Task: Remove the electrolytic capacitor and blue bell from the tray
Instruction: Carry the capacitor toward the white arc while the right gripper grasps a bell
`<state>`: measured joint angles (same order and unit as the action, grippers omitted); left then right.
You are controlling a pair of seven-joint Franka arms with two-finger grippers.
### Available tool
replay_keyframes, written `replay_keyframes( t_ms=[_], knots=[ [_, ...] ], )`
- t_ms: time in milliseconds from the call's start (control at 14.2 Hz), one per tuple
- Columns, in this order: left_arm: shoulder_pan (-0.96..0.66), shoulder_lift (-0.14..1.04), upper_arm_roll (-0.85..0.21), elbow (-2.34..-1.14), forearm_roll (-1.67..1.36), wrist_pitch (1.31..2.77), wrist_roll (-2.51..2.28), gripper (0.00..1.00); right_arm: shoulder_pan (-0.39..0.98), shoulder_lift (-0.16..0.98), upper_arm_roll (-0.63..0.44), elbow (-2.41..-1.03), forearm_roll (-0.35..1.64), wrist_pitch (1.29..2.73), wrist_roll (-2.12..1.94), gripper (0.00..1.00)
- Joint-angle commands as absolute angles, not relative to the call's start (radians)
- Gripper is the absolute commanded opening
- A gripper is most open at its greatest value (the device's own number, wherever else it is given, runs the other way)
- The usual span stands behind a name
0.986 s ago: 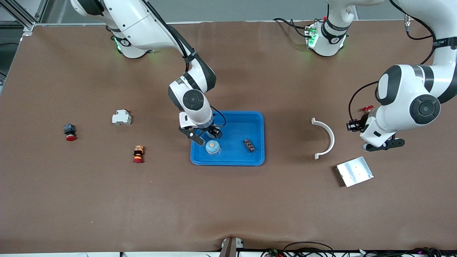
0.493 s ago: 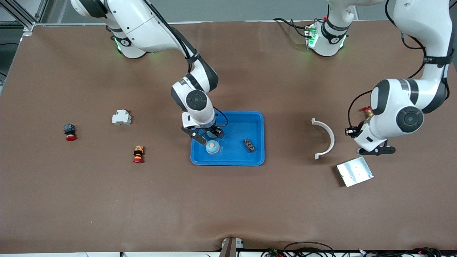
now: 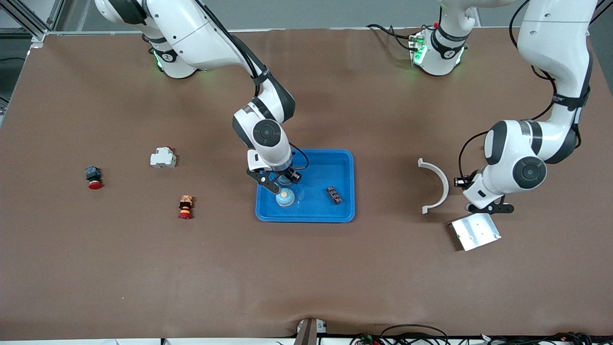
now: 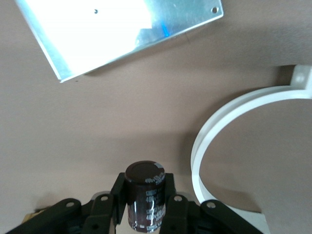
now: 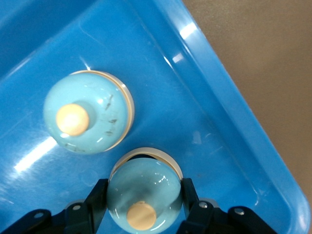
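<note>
Right end effector (image 3: 282,181): over the blue plastic tray (image 3: 345,160), fingers clamped on a light blue round bell with a tan button (image 5: 143,196).
Second bell: another light blue round bell with a tan button (image 3: 285,197) sits in the tray, in the corner nearest the front camera at the right arm's end – just beside the held one.
Small dark block (image 3: 334,194): also in the tray, toward the left arm's end.
Left end effector (image 4: 146,207): up over the brown bench (image 3: 306,268) near the left arm's end, fingers clamped on a dark round capacitor (image 4: 145,195).
Under the capacitor: bare bench – a shiny metal plate (image 3: 475,231) and a white curved plastic piece (image 3: 438,184) lie near.
</note>
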<state>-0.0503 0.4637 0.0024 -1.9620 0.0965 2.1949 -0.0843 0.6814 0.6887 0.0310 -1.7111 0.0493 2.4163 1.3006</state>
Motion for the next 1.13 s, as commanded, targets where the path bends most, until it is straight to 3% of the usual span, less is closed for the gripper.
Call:
replay_keyframes(
  t_ms=[0,282,634,1057],
  knots=[
    [-0.026,0.486,-0.009,-1.950,0.121,2.206,-0.075,0.00,0.693,0.704,0.025,-1.686,0.035,2.408,1.316,0.00],
    [-0.025,0.491,-0.009,-1.951,0.115,2.206,-0.074,0.00,0.681,0.700,0.026,-1.651,0.040,2.381,1.310,0.00],
    [-0.025,0.509,-0.009,-1.947,0.110,2.207,-0.074,0.00,0.637,0.690,0.025,-1.534,0.051,2.142,1.243,0.00],
    [-0.026,0.549,-0.009,-1.933,0.109,2.230,-0.075,0.02,0.559,0.611,0.026,-1.537,0.054,1.979,1.083,0.00]
  ],
)
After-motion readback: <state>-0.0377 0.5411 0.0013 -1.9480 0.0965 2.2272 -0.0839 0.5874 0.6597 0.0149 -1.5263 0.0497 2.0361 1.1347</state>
